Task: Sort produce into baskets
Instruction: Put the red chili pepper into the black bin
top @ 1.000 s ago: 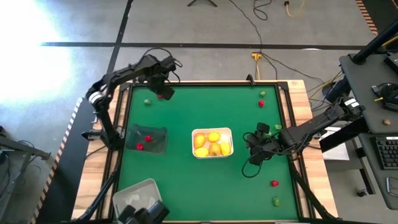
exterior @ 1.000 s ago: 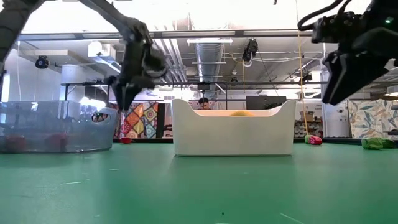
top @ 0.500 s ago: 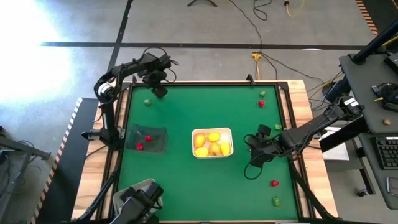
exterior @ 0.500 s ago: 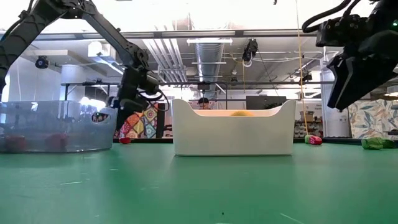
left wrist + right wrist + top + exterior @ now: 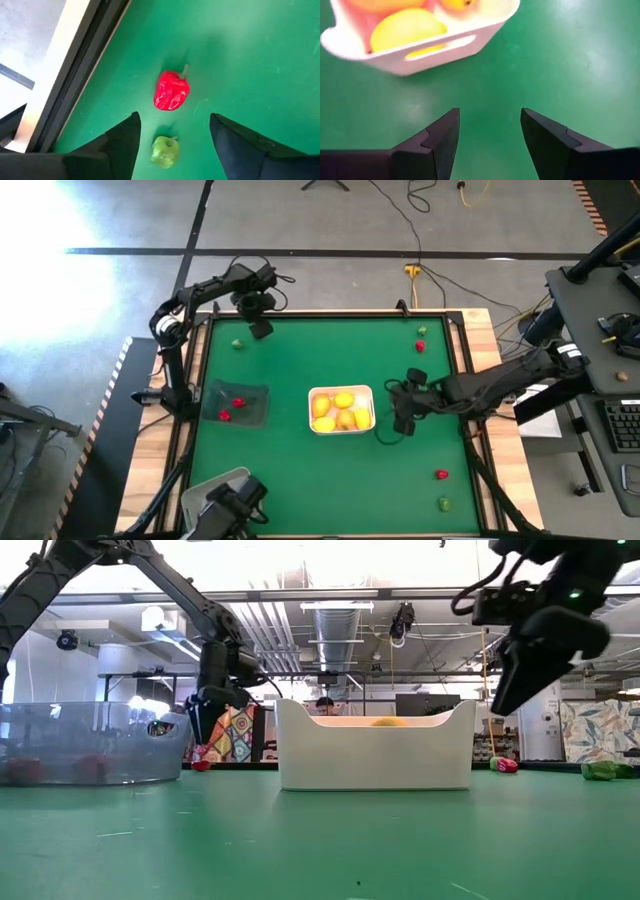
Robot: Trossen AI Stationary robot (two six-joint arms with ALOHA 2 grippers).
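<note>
At the near edge of the green desk (image 5: 330,470) a clear tub (image 5: 205,490) sits at the near left corner, partly behind dark camera gear; toward the near right corner a small red piece (image 5: 441,474) lies on the felt with a green piece (image 5: 444,503) just beside it, nearer the edge.

In the middle of the desk stands the white tub (image 5: 366,392), holding several yellow-orange fruits (image 5: 343,401); the right tool (image 5: 404,412) hovers just to the right of this tub, clear of it, its two dark fingers (image 5: 436,141) spread apart and empty, with bare felt between them and the tub's wall in front of them; in the low view the right tool (image 5: 515,690) hangs above the felt, not touching it.

To the left of the white tub, well apart, the dark see-through tub (image 5: 255,405) holds two red pieces (image 5: 238,403).

At the far left of the desk the left tool (image 5: 258,328) hangs above the felt near the far rim; its fingers (image 5: 122,145) are open and hold nothing; its wrist view shows a red pepper (image 5: 171,91) and a green pepper (image 5: 165,150) lying close together on the felt between the fingers; in the high view that green pepper (image 5: 237,343) lies to the left of the left tool.

Near the far right corner a red piece (image 5: 421,346) and a green piece (image 5: 422,331) lie side by side.
</note>
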